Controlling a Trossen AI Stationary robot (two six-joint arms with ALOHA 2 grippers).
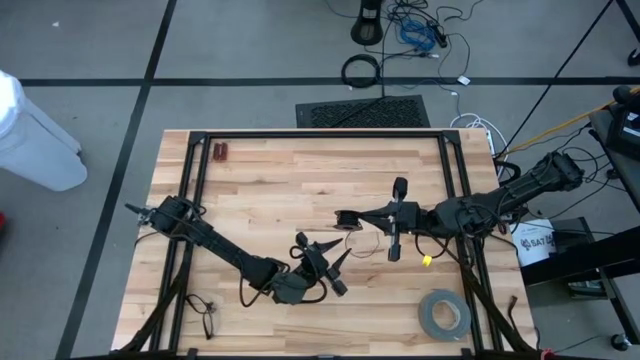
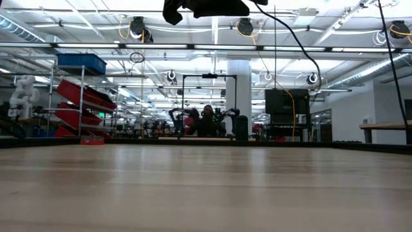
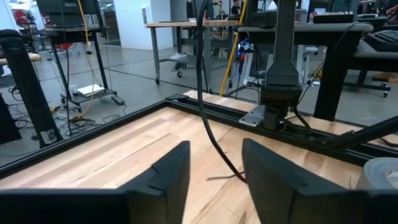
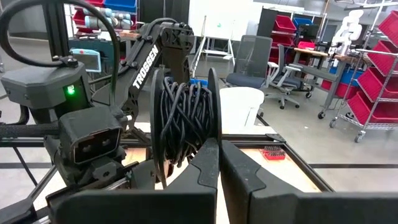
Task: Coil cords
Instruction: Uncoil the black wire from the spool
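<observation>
High view: right gripper sits mid-table, pinched shut on the coiled cord, loose strand trailing toward the left gripper, probably to keep the bundle off the table for winding. Left wrist view: fingers apart, strand between them, nothing gripped. Right wrist view: wound cord bundle clamped above the closed fingers.

— Where can I pass?
— I see bare wood along the upper half of the table. Lower right, the grey tape roll blocks me; centre, loose cord lies between both arms.
</observation>
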